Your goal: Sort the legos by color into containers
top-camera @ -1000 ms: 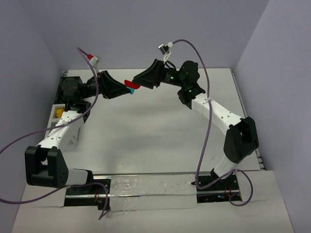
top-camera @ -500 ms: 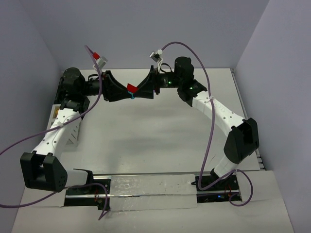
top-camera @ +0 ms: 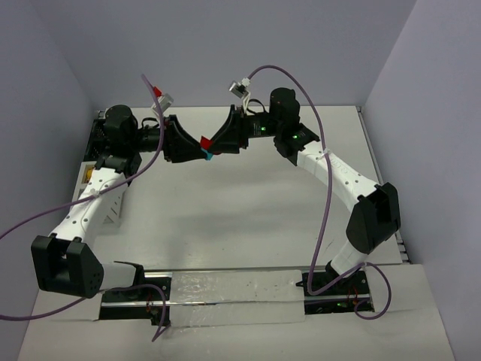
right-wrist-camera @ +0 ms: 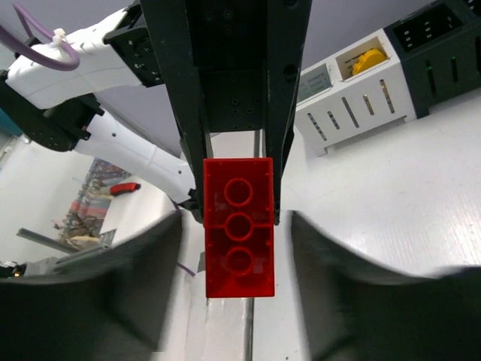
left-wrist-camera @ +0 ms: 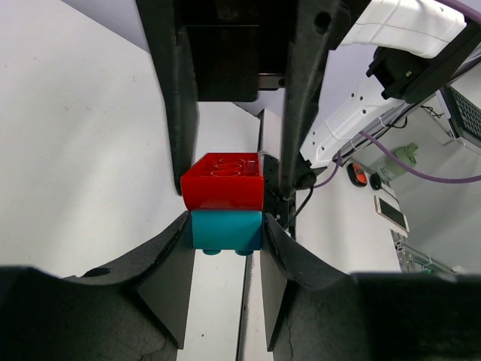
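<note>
- Step in hand, as judged: two stacked bricks are being separated in mid-air so that each colour can be binned on its own. Neither brick of this pair has been sorted yet.
- The cyan brick (left-wrist-camera: pixel 225 229) is clamped in the left gripper (left-wrist-camera: pixel 225 235), with a finger pressed against each of its sides.
- The red brick (left-wrist-camera: pixel 222 184) is seated directly on the cyan brick and appears to be carried by that joint alone. The pair is held well above the table (top-camera: pixel 248 218), between the two wrists.
- The right gripper (right-wrist-camera: pixel 239 226) is set around the red brick with its jaws parted. In its own view a gap is seen on each side, so no grip has been made.
- The white bin (right-wrist-camera: pixel 361 105) and the black bin (right-wrist-camera: pixel 443 68) are placed side by side at the table's left edge, well apart from the bricks. A yellow piece (right-wrist-camera: pixel 368 60) is seen in the white bin.
- Next move, as judged: the right jaws are to be shut squarely on the red brick. The bricks are then to be pulled or tilted apart while the cyan brick is kept firm.
- Which bin is meant for red and which for cyan cannot be told.
</note>
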